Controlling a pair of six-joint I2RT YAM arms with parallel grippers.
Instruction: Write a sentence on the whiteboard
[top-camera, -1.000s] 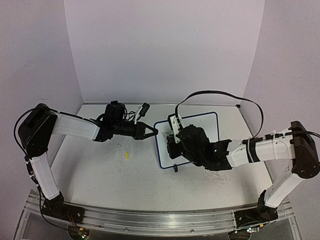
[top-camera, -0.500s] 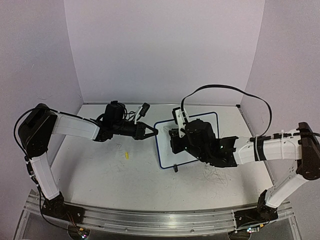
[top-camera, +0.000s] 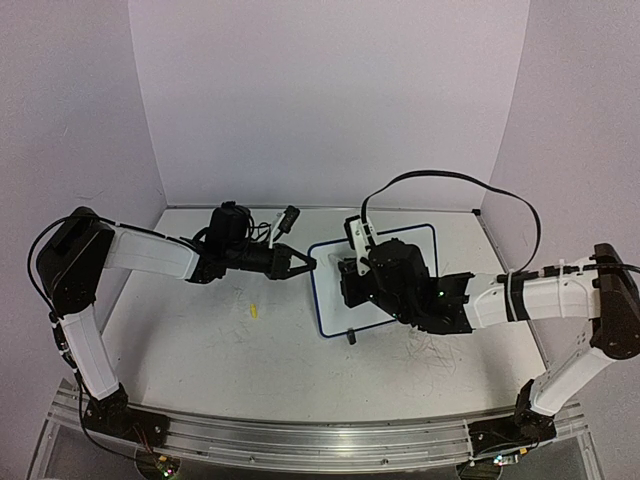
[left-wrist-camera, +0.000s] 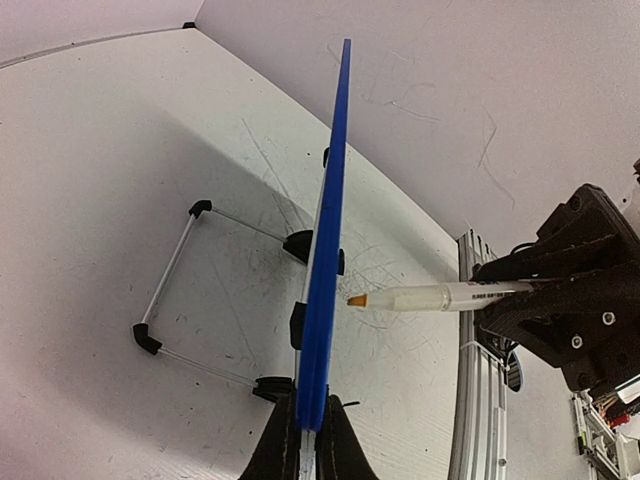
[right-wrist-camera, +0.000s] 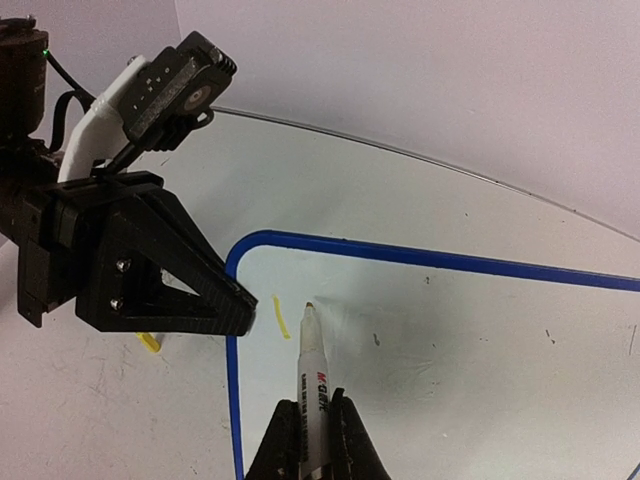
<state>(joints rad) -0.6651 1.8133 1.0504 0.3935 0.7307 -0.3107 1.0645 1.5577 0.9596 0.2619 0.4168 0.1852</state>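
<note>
The whiteboard (top-camera: 328, 300), white with a blue rim, stands tilted on the table. My left gripper (top-camera: 308, 263) is shut on its left edge; the left wrist view shows the board edge-on (left-wrist-camera: 330, 200) between the jaws of the left gripper (left-wrist-camera: 310, 425). My right gripper (right-wrist-camera: 315, 405) is shut on a white marker (right-wrist-camera: 313, 370) with an orange-yellow tip. The tip points at the board's upper left area, a small gap off the surface. Of the sentence, the only writing I see is one short yellow stroke (right-wrist-camera: 282, 318) beside the tip. The marker (left-wrist-camera: 430, 297) also shows in the left wrist view.
A small yellow piece (top-camera: 254, 310) lies on the table left of the board. The board's wire stand (left-wrist-camera: 180, 290) with black feet reaches out behind it. A black foot (top-camera: 352, 338) sits at its near edge. Walls close in on three sides.
The right arm has shifted a little right and toward the back over the board, then held still. The left arm has not moved.
</note>
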